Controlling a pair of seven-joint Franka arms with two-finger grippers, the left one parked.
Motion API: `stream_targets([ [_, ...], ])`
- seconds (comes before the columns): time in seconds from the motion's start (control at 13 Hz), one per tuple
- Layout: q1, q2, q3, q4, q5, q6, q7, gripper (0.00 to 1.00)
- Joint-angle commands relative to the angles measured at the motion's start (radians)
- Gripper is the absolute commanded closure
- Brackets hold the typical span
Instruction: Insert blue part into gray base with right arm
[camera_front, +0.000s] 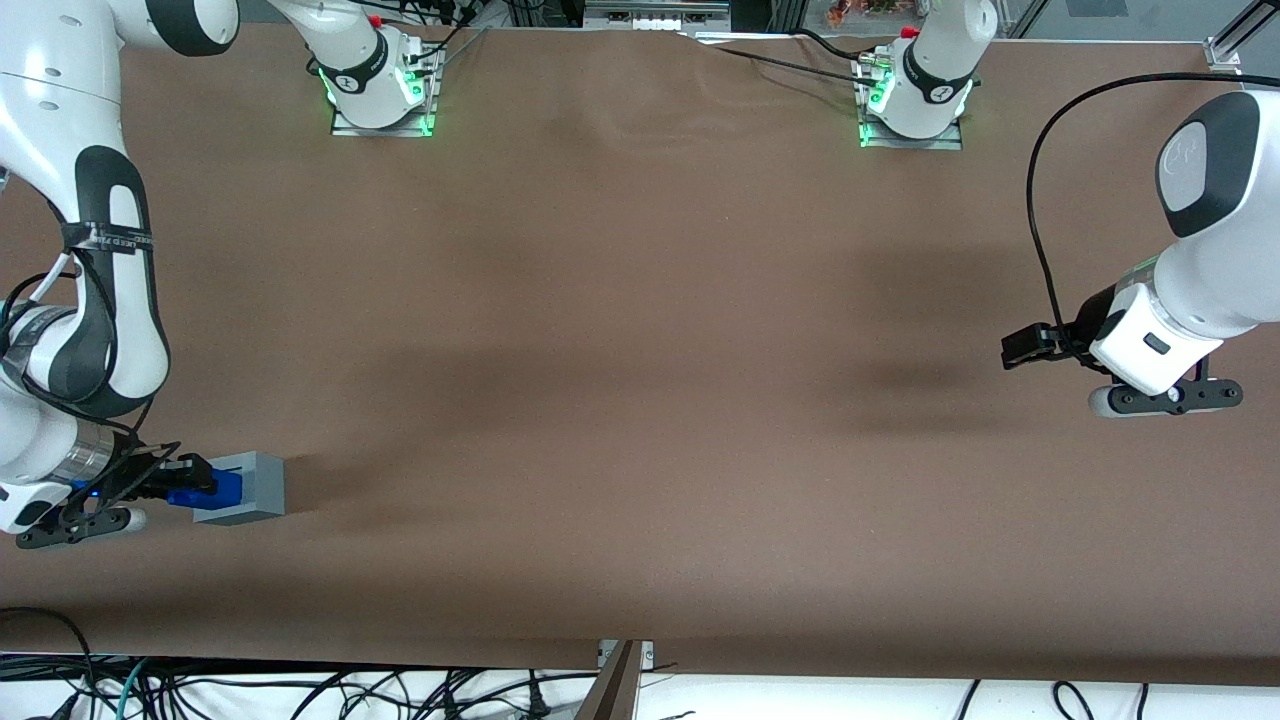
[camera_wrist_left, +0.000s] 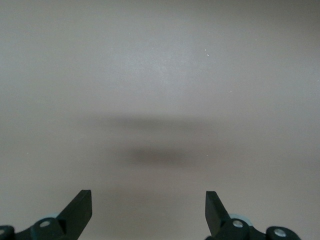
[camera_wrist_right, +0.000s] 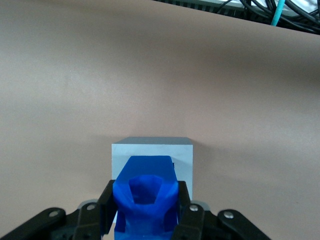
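The gray base (camera_front: 245, 487) stands on the brown table at the working arm's end, fairly near the front camera. My right gripper (camera_front: 190, 487) hangs over it, shut on the blue part (camera_front: 212, 488). In the right wrist view the blue part (camera_wrist_right: 146, 195) fills the space between the black fingers (camera_wrist_right: 106, 207), with my gripper (camera_wrist_right: 145, 205) directly above the gray base (camera_wrist_right: 152, 155). The part covers most of the base's top, so I cannot tell whether it sits in the recess or just above it.
Brown cloth (camera_front: 640, 380) covers the whole table. The two arm mounts (camera_front: 382, 95) stand at the edge farthest from the front camera. Cables (camera_front: 300, 690) lie below the near edge.
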Motion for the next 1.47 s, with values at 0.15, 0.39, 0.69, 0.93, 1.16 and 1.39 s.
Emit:
stream_targets([
  [0.15, -0.006, 0.021, 0.001, 0.026, -0.004, -0.036, 0.003, 0.66],
  [0.39, -0.007, 0.026, 0.001, 0.025, -0.004, -0.036, -0.002, 0.66],
  [0.69, -0.012, 0.032, 0.001, 0.023, -0.014, -0.03, -0.019, 0.66],
  [0.93, -0.01, 0.032, 0.001, 0.003, -0.013, -0.025, -0.016, 0.66],
  [1.16, -0.01, 0.041, 0.001, 0.002, -0.013, -0.016, -0.016, 0.66],
  [1.39, -0.012, 0.041, 0.001, 0.003, -0.014, -0.017, -0.019, 0.66],
])
